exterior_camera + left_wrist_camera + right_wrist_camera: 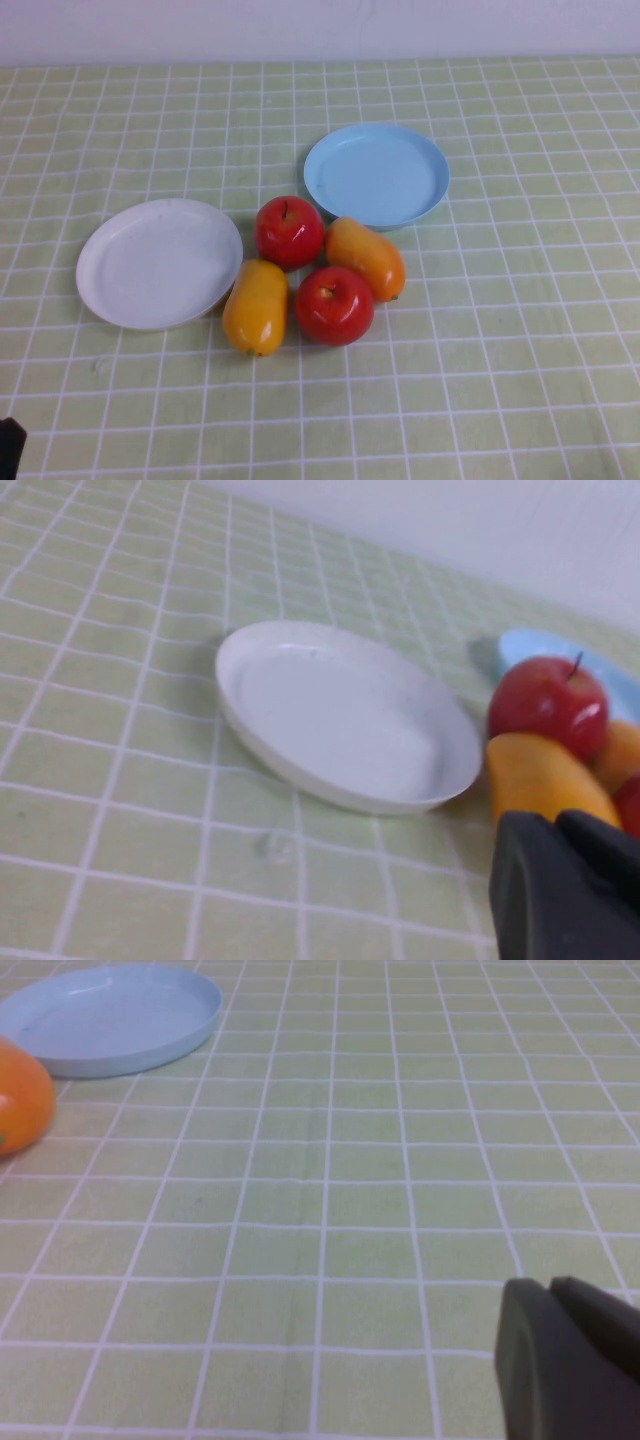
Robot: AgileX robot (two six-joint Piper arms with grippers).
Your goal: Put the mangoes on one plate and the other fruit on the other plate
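Two orange-yellow mangoes [257,306] [367,257] and two red apples [289,232] [334,305] lie clustered mid-table. Left of them sits the white plate [160,262], behind them the light blue plate [378,174]; both hold nothing. My left gripper [556,826] is shut and holds nothing, low at the near left, short of the left mango [545,780], with the white plate [340,713] and an apple [547,703] beyond. My right gripper [550,1290] is shut on nothing over bare cloth at the near right, far from the blue plate [110,1015] and a mango [22,1108].
A green checked cloth [500,350] covers the whole table up to a pale wall [320,25] at the back. A dark bit of the left arm [10,445] shows at the near left corner.
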